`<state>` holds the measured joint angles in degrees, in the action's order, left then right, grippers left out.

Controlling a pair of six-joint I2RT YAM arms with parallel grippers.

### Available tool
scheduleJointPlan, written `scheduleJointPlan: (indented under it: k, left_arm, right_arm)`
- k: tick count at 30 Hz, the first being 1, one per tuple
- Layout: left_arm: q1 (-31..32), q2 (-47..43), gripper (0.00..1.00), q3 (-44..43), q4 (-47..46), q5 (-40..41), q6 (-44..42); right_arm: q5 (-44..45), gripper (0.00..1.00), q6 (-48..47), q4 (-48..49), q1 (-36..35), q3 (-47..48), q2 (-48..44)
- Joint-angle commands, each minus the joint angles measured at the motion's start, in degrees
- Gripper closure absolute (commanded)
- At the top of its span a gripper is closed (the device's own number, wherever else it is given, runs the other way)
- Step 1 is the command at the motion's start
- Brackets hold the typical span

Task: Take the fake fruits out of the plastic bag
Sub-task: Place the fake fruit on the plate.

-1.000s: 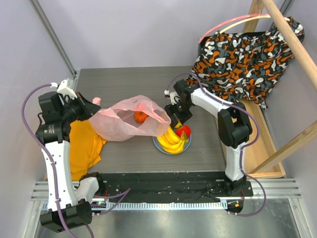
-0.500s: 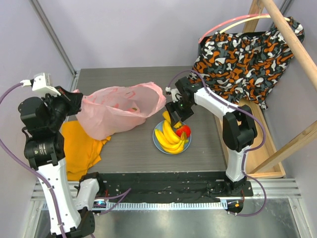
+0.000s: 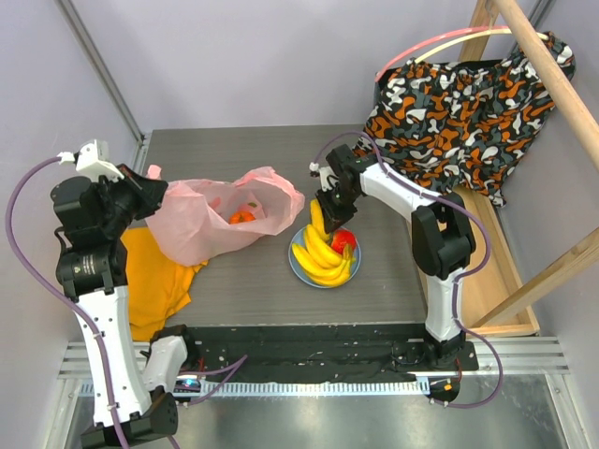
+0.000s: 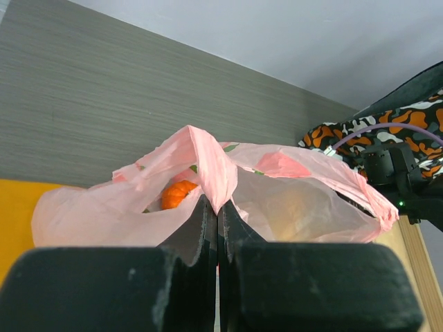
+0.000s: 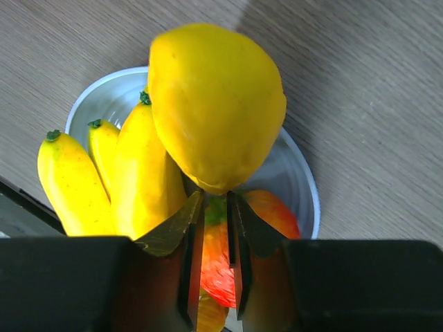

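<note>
The pink plastic bag (image 3: 211, 224) lies on the table left of centre, its mouth facing right. My left gripper (image 3: 154, 192) is shut on a fold of the bag's edge (image 4: 214, 169). An orange ridged fruit (image 3: 241, 216) sits inside the bag and shows in the left wrist view (image 4: 178, 194). My right gripper (image 3: 323, 208) is shut on the tip of a rounded yellow fruit (image 5: 214, 104), held over the light-blue plate (image 5: 294, 173). On the plate (image 3: 298, 273) lie the banana bunch (image 3: 323, 257) and a red green-topped fruit (image 3: 344, 241).
An orange cloth (image 3: 159, 276) lies under the bag at the left edge. Orange-black-white patterned fabric (image 3: 468, 103) hangs on a wooden frame (image 3: 552, 271) at the right. Grey walls close the back and left.
My left gripper has risen, then come down a little and slightly right, so the bag sags lower and the orange fruit shows inside. My right gripper has shifted a little up-left, holding the yellow fruit over the plate.
</note>
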<state>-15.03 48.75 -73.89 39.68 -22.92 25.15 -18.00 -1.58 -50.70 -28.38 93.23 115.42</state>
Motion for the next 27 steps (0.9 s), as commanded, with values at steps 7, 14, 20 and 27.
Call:
scheduleJointPlan:
  k: [7, 14, 20, 27]
  left_arm:
    - [-0.2, -0.9, 1.00, 0.7, -3.5, -2.0, 0.4]
    - [-0.2, -0.8, 1.00, 1.4, -3.6, -2.7, 0.2]
    - [-0.2, -0.5, 1.00, 3.4, -3.6, -4.5, 0.1]
    - [-0.2, 0.1, 1.00, 3.2, 9.7, -12.0, -4.0]
  right_arm:
    - [-2.7, 0.76, 3.9, 0.3, 0.1, -1.2, -3.0]
    - [-0.2, 0.62, 3.2, -3.3, 0.3, 0.0, -7.2]
    - [0.2, 0.58, 2.9, -1.4, 0.7, -0.3, -10.4]
    - [-2.0, 0.59, -0.8, 0.0, 1.2, 15.7, -8.9]
